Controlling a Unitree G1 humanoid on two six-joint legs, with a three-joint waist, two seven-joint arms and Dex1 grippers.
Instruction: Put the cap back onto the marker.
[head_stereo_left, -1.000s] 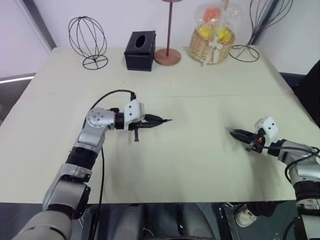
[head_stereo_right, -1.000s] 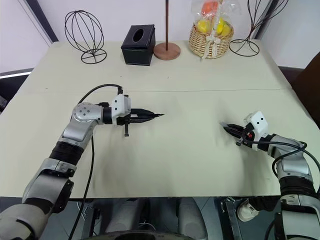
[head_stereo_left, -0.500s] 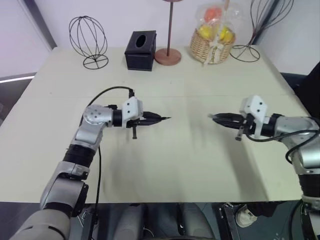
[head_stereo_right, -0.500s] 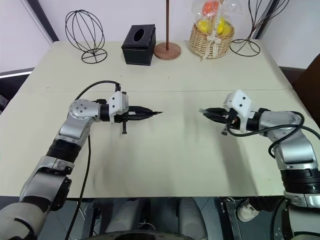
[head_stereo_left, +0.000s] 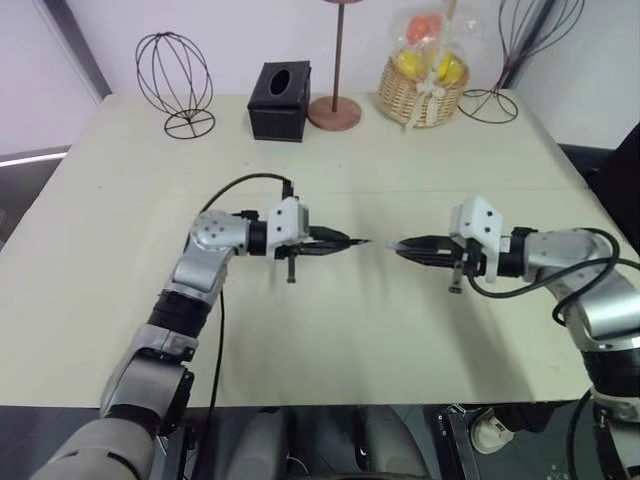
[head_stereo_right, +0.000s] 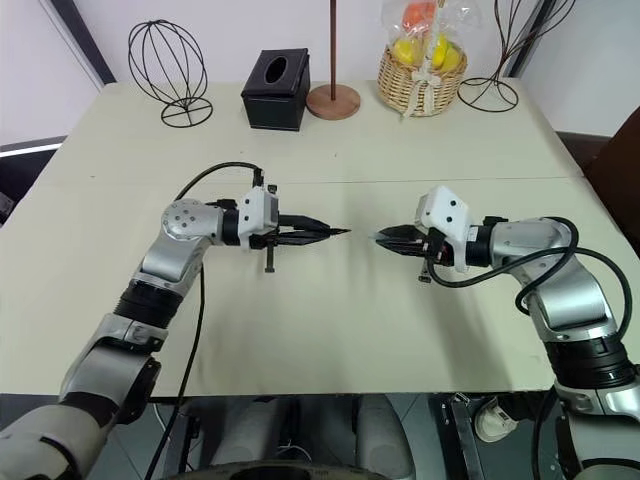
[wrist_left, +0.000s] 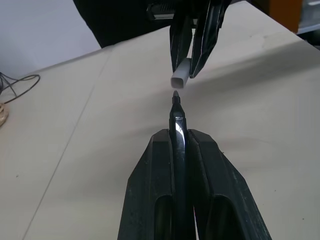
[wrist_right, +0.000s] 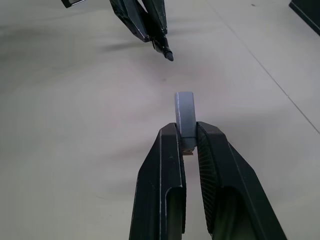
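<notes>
Left wrist view shows the left tool (wrist_left: 179, 145) clenched on the marker (wrist_left: 176, 112), tip just short of the cap (wrist_left: 180, 78). The right tool (head_stereo_left: 412, 246), gripping that cap, has swung inward above the desk (head_stereo_left: 330, 340), so only the final push seems left.

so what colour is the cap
Pale grey. The cap shows best in the right wrist view, pinched between the right gripper fingers.
</notes>
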